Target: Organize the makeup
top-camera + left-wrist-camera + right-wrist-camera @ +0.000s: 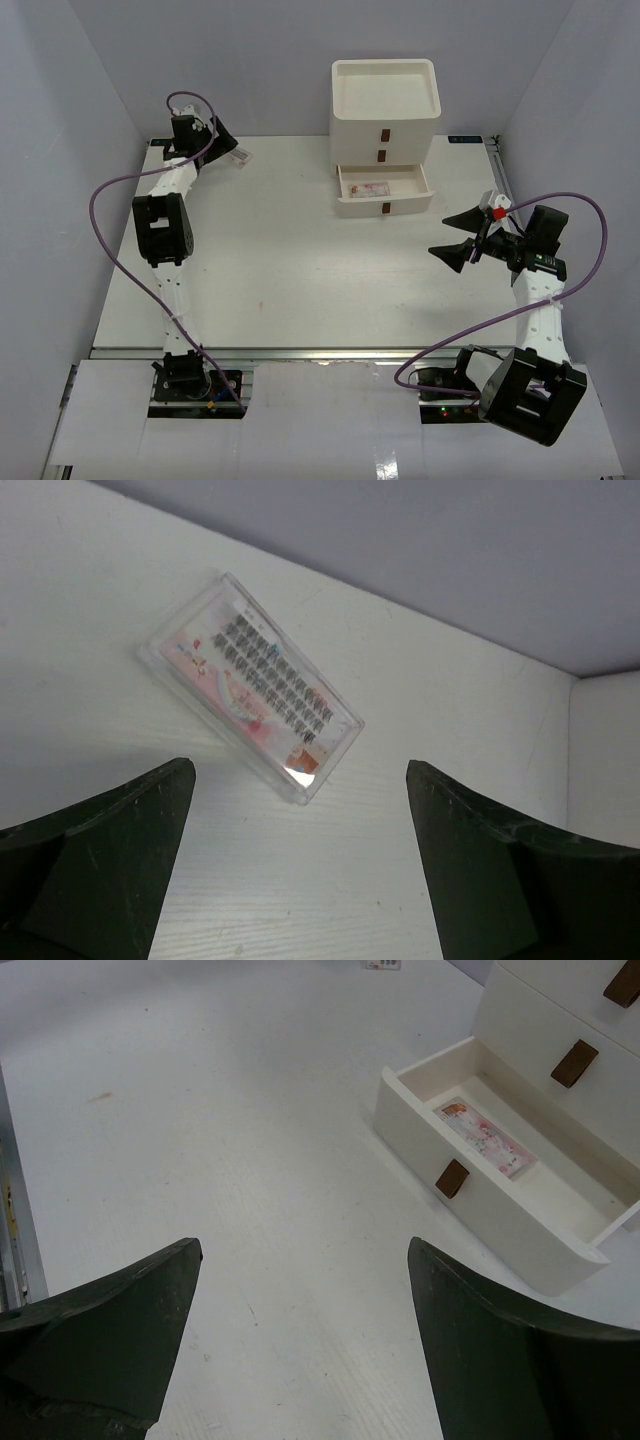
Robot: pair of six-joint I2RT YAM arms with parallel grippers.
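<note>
A flat clear pink-red packet lies on the table at the far left, just ahead of my open, empty left gripper, whose fingers stand wide apart short of it. A second packet lies in the open bottom drawer of the white box. My right gripper is open and empty above the table, to the right of the drawer. Sponges, tube and small bottle are out of view.
The white three-drawer box stands at the back centre, its top tray empty, upper two drawers shut. White walls enclose the table on the left, back and right. The back wall is close to the packet.
</note>
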